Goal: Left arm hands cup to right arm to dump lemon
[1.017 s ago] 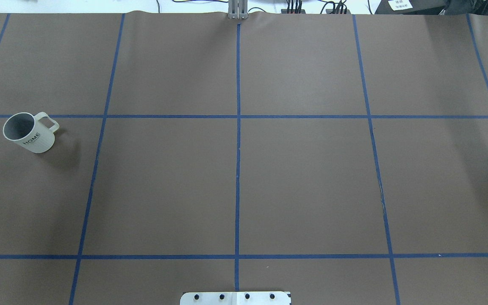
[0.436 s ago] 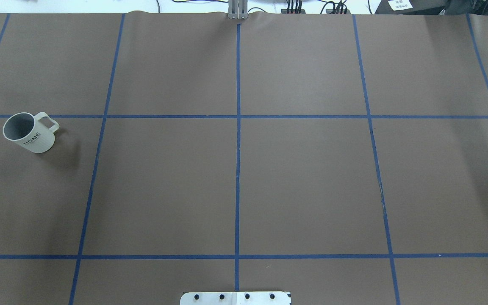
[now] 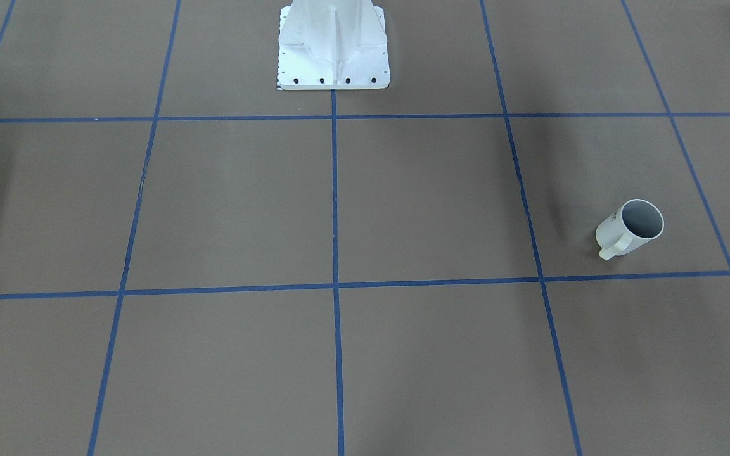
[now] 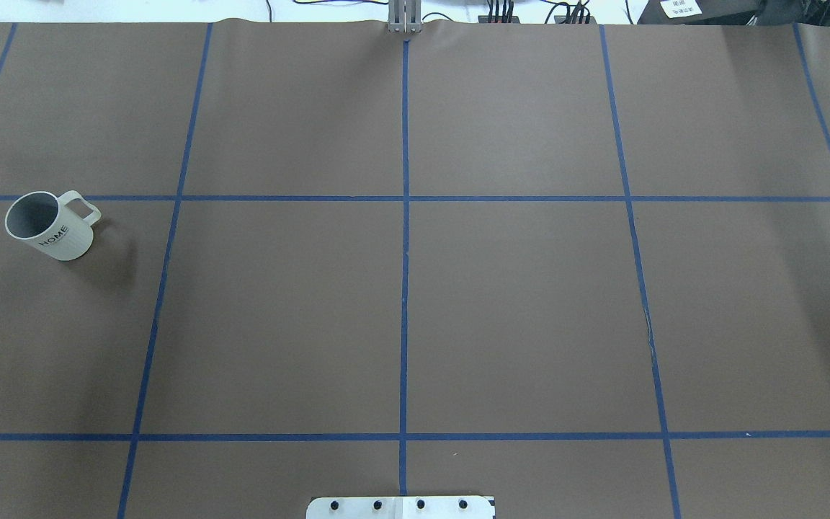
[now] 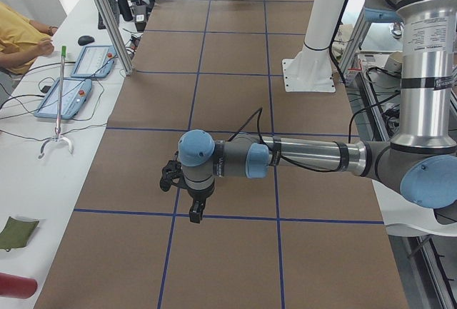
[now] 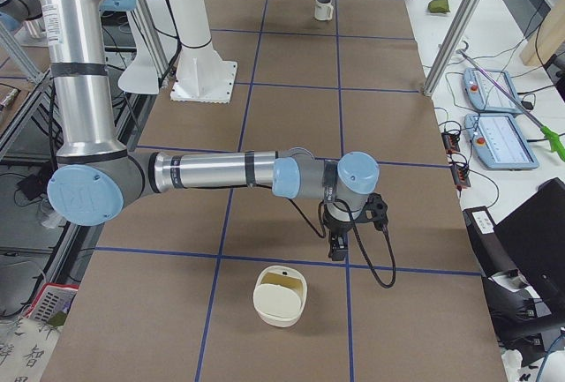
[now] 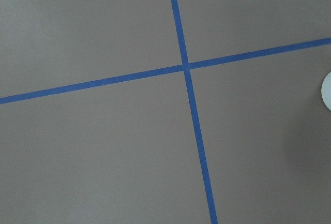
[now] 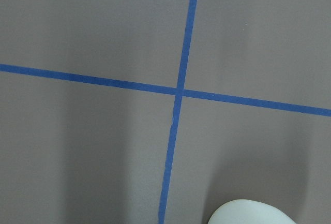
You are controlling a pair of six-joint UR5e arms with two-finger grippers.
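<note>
The cup (image 4: 51, 225), a white ribbed mug with "HOME" on its side, stands upright on the brown mat at the left edge of the overhead view, handle toward the middle of the mat. It also shows in the front view as the cup (image 3: 631, 228) and far off in the right side view as the cup (image 6: 324, 7). Its inside looks grey; no lemon shows in any view. The left gripper (image 5: 193, 208) hangs over the mat, seen only from the left side. The right gripper (image 6: 336, 243) hangs beside a cream container, seen only from the right side. I cannot tell whether either is open or shut.
A cream container (image 6: 281, 294) sits on the mat near the right gripper. The white robot pedestal (image 3: 333, 44) stands at the mat's near edge. Blue tape lines grid the mat. Metal posts (image 6: 459, 29), pendants (image 5: 71, 95) and a seated person (image 5: 18, 38) line the operators' side.
</note>
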